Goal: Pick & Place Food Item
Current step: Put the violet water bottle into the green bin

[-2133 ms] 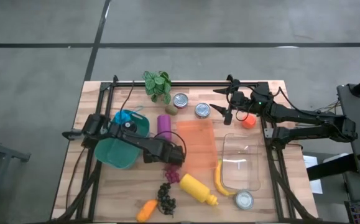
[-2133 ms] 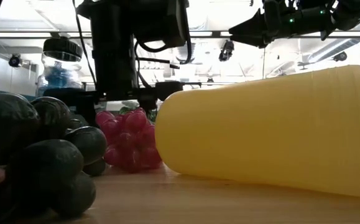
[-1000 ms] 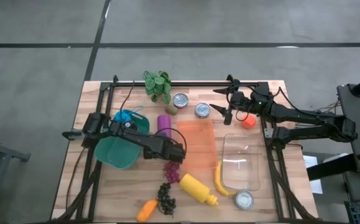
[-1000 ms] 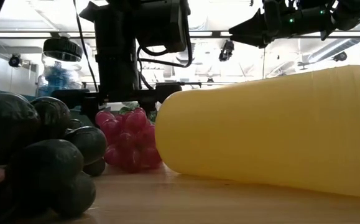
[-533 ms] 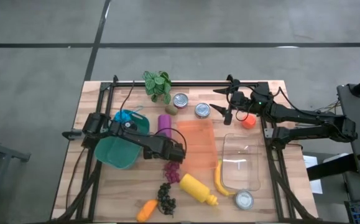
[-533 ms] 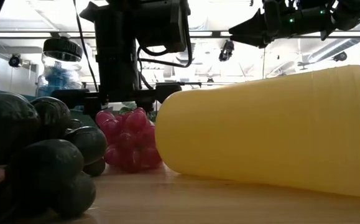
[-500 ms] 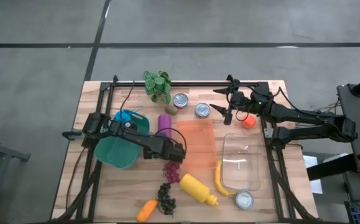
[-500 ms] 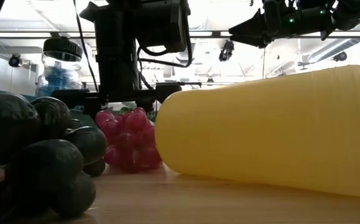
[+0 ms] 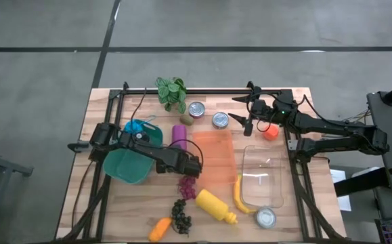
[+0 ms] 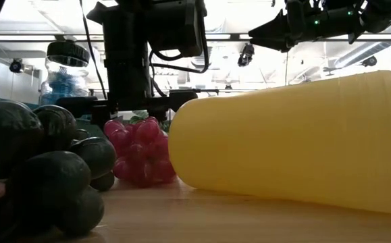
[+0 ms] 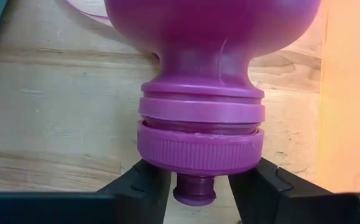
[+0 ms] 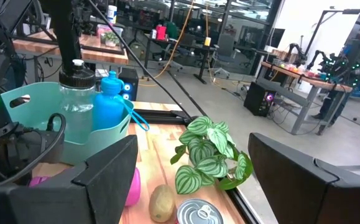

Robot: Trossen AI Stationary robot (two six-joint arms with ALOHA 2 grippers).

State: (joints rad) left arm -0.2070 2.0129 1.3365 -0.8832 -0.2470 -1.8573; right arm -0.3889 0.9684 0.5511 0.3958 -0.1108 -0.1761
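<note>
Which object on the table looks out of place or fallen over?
The yellow bottle lies on its side near the grapes, not upright. The purple bottle also lies flat; the left gripper has its fingers at the cap.

My overhead camera looks straight down on the whole counter (image 9: pixel 114 203). My low one sits at counter height, very close to the yellow bottle (image 10: pixel 296 138), facing the room. The left wrist camera is tight on the purple bottle (image 11: pixel 201 118); the right wrist one looks across at the plant (image 12: pixel 211 155), which overhead shares.
</note>
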